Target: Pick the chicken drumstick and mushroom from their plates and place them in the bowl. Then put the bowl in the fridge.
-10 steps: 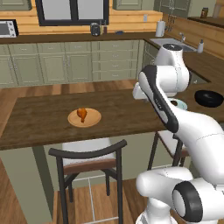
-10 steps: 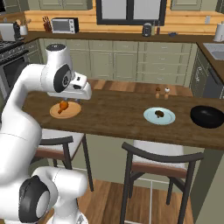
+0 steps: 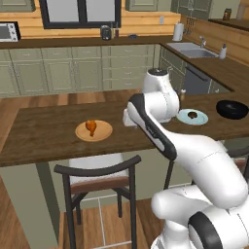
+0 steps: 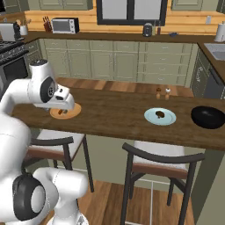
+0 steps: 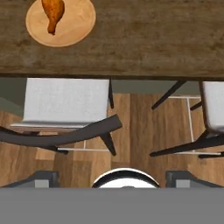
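The chicken drumstick [image 3: 91, 127] lies on the tan plate [image 3: 103, 133] at the left of the wooden counter. From the hand view the drumstick [image 5: 52, 13] and its plate [image 5: 76, 24] sit at the top left. My gripper [image 5: 113, 178] is open, hanging over the counter's front edge and the stools, right of that plate. In the right base view the hand [image 4: 61, 99] hides part of the tan plate [image 4: 72, 112]. The mushroom [image 4: 161, 114] rests on the pale blue plate [image 4: 151, 117]. The black bowl [image 4: 208, 117] stands empty at the far right. The fridge is out of view.
Two stools [image 5: 65, 105] [image 4: 162, 165] stand tucked at the counter's near edge. Two small shakers [image 4: 162, 91] stand at the counter's far edge behind the blue plate. Cabinets line the back wall, and a sink is in the right-hand counter.
The hand has swung left and lower, from above the middle of the counter toward the tan plate. The plates, food and bowl have not moved.
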### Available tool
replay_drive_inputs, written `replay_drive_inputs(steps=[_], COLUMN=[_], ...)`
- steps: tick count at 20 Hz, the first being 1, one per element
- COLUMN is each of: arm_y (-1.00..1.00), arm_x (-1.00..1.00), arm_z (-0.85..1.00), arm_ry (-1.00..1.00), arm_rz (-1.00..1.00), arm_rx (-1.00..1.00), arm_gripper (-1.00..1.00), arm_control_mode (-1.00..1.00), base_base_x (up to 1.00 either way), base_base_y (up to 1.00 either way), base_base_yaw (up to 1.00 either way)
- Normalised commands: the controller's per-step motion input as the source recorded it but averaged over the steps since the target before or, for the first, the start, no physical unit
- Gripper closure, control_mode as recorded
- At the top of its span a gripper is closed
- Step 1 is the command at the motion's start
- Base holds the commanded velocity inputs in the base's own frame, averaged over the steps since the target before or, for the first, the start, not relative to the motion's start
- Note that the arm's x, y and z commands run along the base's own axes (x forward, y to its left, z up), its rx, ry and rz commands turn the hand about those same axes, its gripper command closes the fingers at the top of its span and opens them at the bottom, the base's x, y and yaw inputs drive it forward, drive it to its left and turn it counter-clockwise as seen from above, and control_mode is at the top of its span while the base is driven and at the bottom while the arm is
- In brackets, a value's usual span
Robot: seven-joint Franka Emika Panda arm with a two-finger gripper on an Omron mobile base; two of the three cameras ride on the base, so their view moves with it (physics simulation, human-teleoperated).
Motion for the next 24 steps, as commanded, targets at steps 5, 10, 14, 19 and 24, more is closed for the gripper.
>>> replay_drive_inputs(steps=[5,10,14,19,24], arm_y=[0.87,0.58,0.16,0.00,0.24], arm_x=[0.85,0.72,0.53,0.40,0.21], arm_z=[-0.60,-0.01,0.03,-0.17,-0.17], arm_ry=[-0.03,0.02,0.09,0.06,0.01], arm_rz=[-0.07,-0.03,0.00,0.00,0.00], arm_rx=[0.00,0.00,0.00,0.00,0.00], arm_gripper=[-1.00,-1.00,-1.00,-1.00,-1.00], arm_control_mode=[-1.00,-1.00,-1.00,-1.00,-1.00], base_base_x=[0.00,0.00,0.00,0.00,0.00], base_base_y=[0.00,0.00,0.00,0.00,0.00], base_base_yaw=[0.00,0.00,0.00,0.00,0.00])
